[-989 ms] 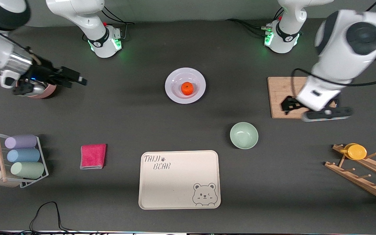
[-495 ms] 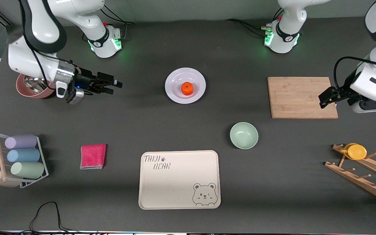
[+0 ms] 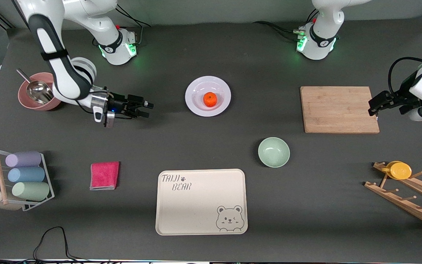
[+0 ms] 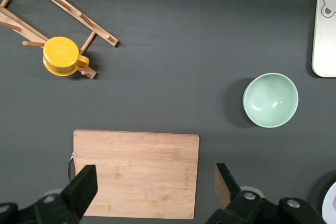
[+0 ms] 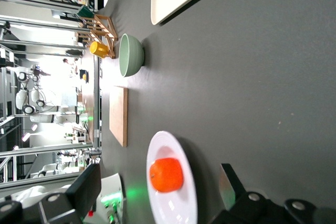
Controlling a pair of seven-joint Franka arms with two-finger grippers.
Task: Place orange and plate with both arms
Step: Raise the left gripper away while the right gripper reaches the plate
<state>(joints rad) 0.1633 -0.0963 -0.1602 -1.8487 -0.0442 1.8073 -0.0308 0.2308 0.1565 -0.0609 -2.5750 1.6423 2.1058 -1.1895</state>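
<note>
Dark grey tabletop [image 3: 211, 146], robot bases along its top edge in the front view. Near the middle, between the two bases' ends: the plate [image 3: 208, 96], glossy white, flat on the table, with the orange [image 3: 210, 99] resting in its shallow well. Nearer the front camera: a mint-green bowl [image 3: 273, 151] and a cream bear-print tray [image 3: 201, 201]. Toward the left arm's end: a wooden cutting board [image 3: 339, 109] and a yellow cup on a wooden rack [image 3: 400, 170]. Toward the right arm's end: a pink bowl holding a metal scoop [image 3: 37, 91], a pink cloth [image 3: 104, 175].

Right gripper [image 3: 143, 108] well above bare table beside the plate, toward the right arm's end, fingers parted and empty, aimed sideways at plate and orange; orange centred between its fingers [image 5: 86, 187] in the right wrist view. Left gripper [image 3: 375, 106] over the cutting board's edge toward the left arm's end, jaws spread wide, holding nothing.

Step in hand, by the look of it: approach only, nothing grasped yet. Probably the right arm's reach for the plate rim or the orange — hard to say which from this angle. Next move calls for closing the remaining gap downward as well as across, keeping fingers apart until they straddle the target, without nudging the plate and rolling the orange.
</note>
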